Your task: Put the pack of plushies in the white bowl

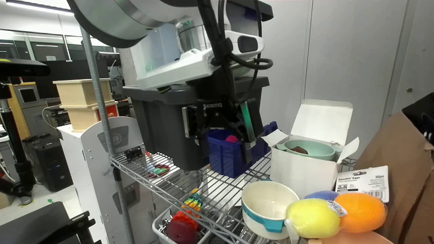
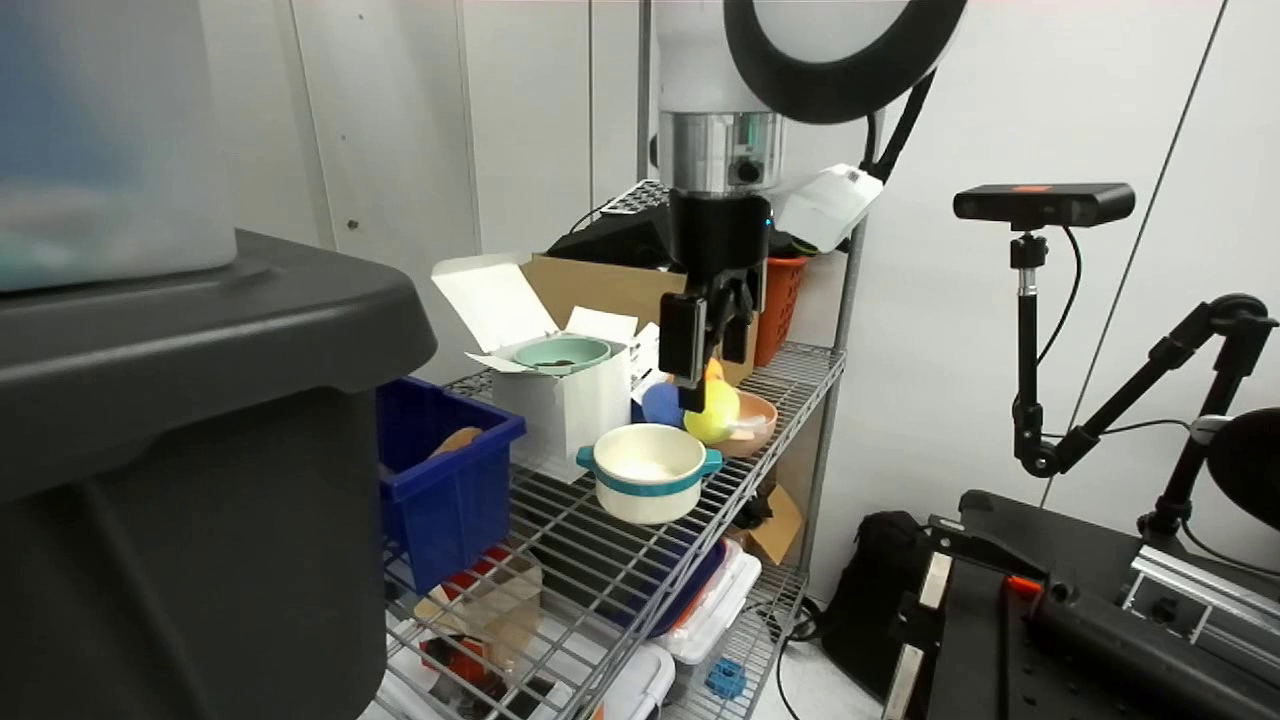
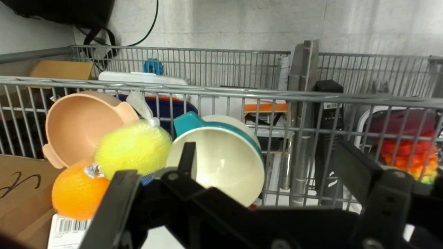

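1. The plush pack [image 3: 110, 166] lies just outside the white bowl [image 3: 228, 166]; in the wrist view its long axis slants from the orange toy [image 3: 78, 193], lower left, to the yellow toy [image 3: 135, 147], netting tail [image 3: 140, 105] pointing up.
2. The blue ball [image 1: 322, 195] is mostly hidden; the peach bowl [image 1: 359, 238] is cut off in an exterior view.
3. One pack; three bowls, counting the green bowl [image 1: 318, 153].
4. The gripper [image 1: 225, 149] has its fingers apart.
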Controlling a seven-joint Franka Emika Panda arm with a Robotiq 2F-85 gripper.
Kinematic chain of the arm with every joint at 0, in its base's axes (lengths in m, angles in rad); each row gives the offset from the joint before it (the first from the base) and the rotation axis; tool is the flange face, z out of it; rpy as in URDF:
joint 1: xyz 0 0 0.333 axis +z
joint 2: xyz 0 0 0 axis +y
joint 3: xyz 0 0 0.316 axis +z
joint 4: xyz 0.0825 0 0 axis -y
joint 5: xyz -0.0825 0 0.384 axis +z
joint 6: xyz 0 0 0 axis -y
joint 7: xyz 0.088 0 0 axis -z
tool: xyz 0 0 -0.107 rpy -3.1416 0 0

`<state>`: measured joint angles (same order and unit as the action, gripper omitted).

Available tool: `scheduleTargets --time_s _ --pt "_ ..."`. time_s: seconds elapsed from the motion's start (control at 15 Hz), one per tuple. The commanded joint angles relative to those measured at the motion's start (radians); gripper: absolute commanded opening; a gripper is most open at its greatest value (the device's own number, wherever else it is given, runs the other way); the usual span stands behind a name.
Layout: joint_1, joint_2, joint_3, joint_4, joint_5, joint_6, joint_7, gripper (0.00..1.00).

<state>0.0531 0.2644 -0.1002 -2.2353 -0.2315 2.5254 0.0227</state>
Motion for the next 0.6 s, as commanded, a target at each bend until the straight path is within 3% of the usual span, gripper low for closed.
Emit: scheduleTargets --time_s 0.0,0.53 --pt "-0.013 -0.107 0.055 -0.084 0.029 -0.075 -0.069 1.0" --pt "0.047 -0.426 0.17 -0.335 0.055 -0.116 -0.047 1.0"
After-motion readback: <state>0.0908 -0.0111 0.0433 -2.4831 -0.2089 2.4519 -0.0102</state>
